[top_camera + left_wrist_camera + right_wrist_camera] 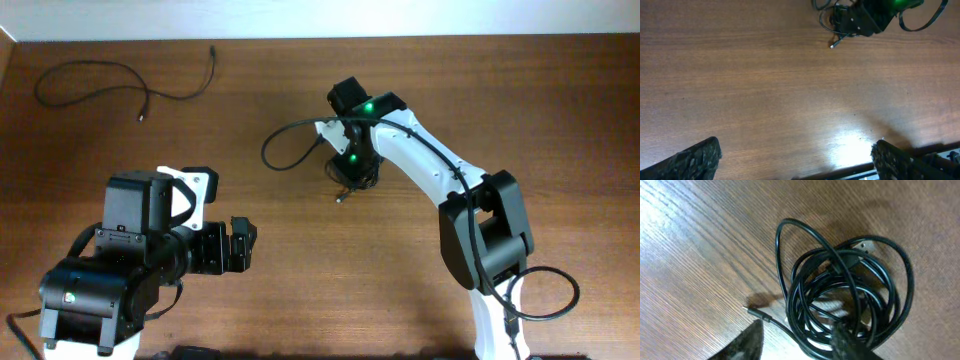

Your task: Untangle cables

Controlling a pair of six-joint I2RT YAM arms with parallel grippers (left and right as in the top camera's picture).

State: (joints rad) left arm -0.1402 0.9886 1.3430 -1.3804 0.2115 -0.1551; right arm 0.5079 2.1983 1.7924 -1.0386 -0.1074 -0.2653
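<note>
The right gripper point(799, 327) hangs over the tangle point(845, 300), fingers astride some strands; clamped or not, I cannot tell. The left gripper point(795, 150) gapes wide, idle, well left of the tangle. One cable point(100, 65) lies free beyond it. Next, I'd say: pinch one strand and draw it clear.

Glossy black cables point(852, 287) — one silver-tipped — on a brown wood-grain table point(300, 300).

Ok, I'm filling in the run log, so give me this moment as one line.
left gripper: open, over table | right gripper: down on tangle, grip unclear | one cable: lying apart, far left
</note>
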